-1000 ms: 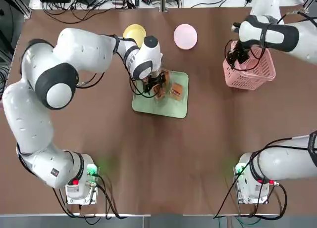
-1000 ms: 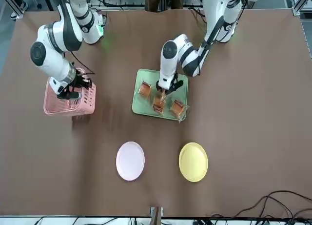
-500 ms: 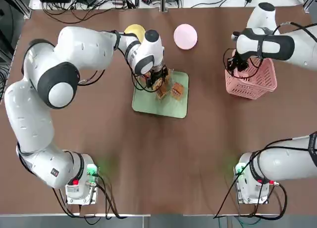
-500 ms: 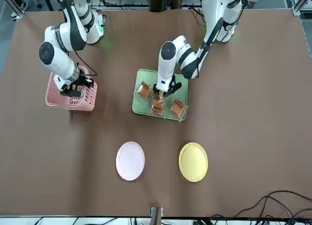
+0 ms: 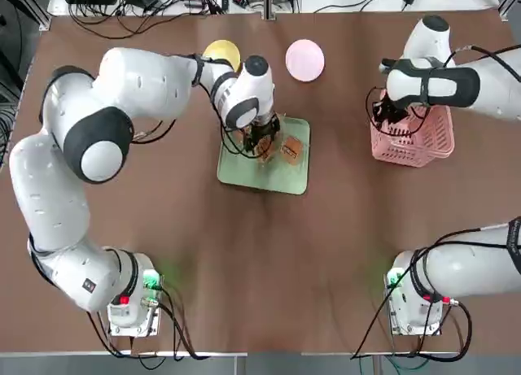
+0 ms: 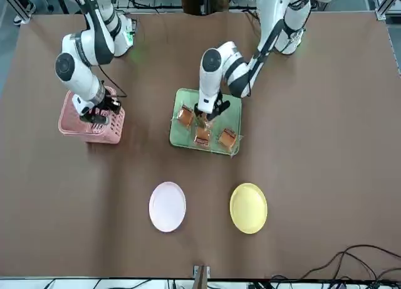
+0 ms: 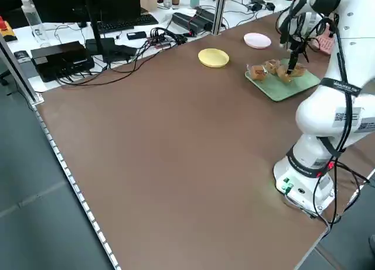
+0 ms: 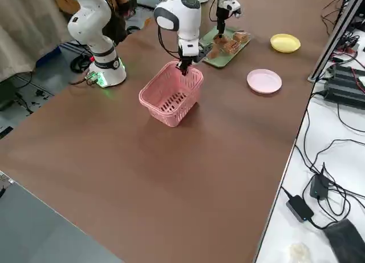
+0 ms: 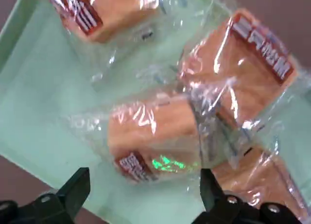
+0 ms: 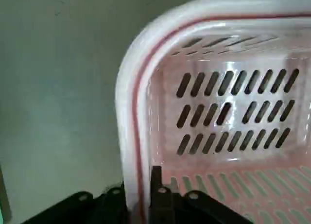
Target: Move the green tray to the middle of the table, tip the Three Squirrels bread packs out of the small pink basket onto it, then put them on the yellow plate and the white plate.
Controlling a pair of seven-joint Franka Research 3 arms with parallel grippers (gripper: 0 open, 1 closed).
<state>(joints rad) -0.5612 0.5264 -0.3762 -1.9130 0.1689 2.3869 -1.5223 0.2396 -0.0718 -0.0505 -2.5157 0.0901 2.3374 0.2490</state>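
I find the Three Squirrels bread packs (image 6: pixel 202 127) lying on the green tray (image 5: pixel 286 176), which sits near the middle of the table (image 5: pixel 260 253). Four packs show in the left wrist view, and their clear wrappers crowd and overlap one another. One pack (image 9: pixel 153 136) lies directly between the fingers of the left gripper (image 9: pixel 146 197). That gripper stands spread wide just above it, holding nothing.

My first concern is the crowding. In my judgement a close here could pinch a neighbour's loose film along with the target and drag two packs up together, or push one over the low rim. The wrap looks slick and crinkled, so a grip on film alone may well slip.

The yellow plate (image 5: pixel 221 54) and the white plate (image 5: pixel 304 59) sit empty beyond the tray, well apart from it. The left arm overlaps the yellow plate in the top view but is well away from it; I judge only a careless swing could nudge it.

The small pink basket (image 5: pixel 413 131) stands upright and empty at the robot's right side of the table. The right gripper (image 10: pixel 141 192) straddles its near rim at a corner, fingers narrow about the wall; I cannot tell whether they grip it or have just slackened. If the arm lifts before the rim is free, the basket may tip or drag.
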